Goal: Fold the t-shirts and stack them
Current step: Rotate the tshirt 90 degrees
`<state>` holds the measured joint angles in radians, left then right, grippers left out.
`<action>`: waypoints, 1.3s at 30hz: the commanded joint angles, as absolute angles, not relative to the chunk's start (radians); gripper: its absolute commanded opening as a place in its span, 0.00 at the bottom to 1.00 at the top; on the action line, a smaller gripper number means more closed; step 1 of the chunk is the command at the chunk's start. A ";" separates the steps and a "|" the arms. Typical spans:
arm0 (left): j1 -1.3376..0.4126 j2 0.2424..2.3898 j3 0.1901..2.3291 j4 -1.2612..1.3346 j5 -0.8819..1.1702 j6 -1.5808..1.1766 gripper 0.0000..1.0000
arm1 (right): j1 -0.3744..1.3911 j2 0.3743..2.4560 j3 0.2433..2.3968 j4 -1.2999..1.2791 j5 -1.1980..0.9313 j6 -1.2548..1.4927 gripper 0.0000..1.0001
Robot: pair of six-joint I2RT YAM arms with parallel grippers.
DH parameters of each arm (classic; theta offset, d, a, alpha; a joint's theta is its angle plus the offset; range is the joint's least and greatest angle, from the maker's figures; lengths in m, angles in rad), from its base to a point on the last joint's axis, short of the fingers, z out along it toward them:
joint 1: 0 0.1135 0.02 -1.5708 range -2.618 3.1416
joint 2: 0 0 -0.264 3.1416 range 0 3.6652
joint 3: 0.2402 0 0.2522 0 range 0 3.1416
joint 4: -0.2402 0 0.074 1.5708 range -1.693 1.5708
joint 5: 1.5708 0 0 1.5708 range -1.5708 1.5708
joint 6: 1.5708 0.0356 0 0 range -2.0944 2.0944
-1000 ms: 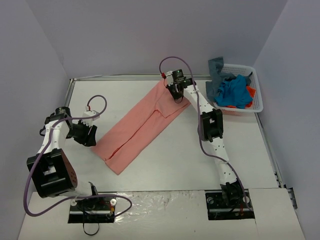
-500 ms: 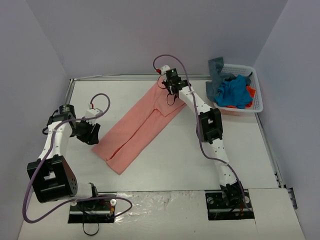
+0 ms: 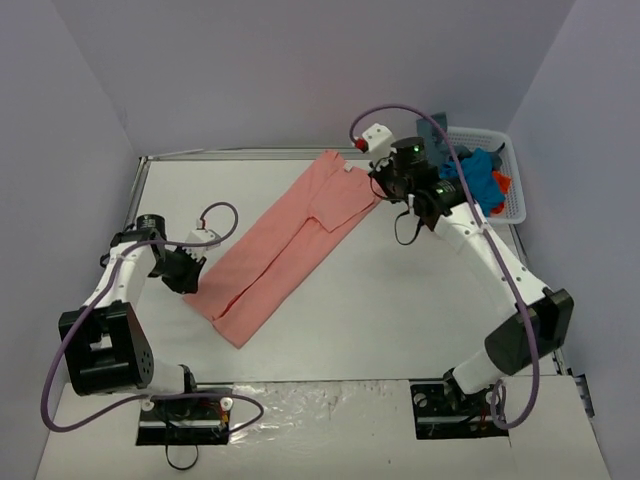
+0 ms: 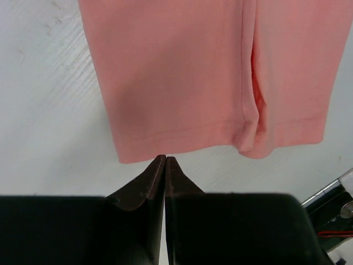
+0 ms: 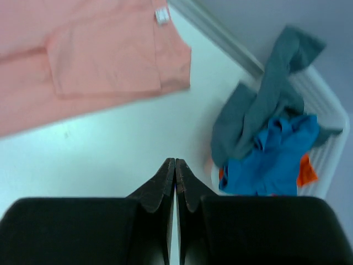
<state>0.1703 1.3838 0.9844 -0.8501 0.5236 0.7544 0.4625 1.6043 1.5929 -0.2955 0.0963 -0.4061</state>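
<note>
fingers (image 4: 146,185) closed, l gripper (image 4: 165,159) + r gripper (image 5: 175,161); white table (image 3: 400,300), lilac walls (image 3: 300,70).

Even bright overhead light, soft shadows, right wrist view slightly motion-blurred

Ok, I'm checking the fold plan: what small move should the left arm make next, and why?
Probably open the left jaws and ease forward over the hem of the salmon-pink shirt: they are shut on nothing, tips right at its edge.
</note>
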 commanded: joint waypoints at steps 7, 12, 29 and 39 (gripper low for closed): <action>0.158 1.477 1.014 -0.865 0.552 0.888 0.02 | 0.305 1.260 1.158 -0.488 0.003 -0.407 0.00; 0.149 1.626 1.063 -0.868 0.535 0.934 0.02 | 0.169 1.167 1.088 -0.482 -0.095 -0.393 0.00; 0.014 1.723 1.075 -0.976 0.463 1.023 0.02 | 0.058 1.233 1.089 -0.469 -0.149 -0.359 0.00; -0.171 1.743 1.068 -1.003 0.414 0.977 0.02 | 0.058 1.307 1.118 -0.471 -0.143 -0.344 0.00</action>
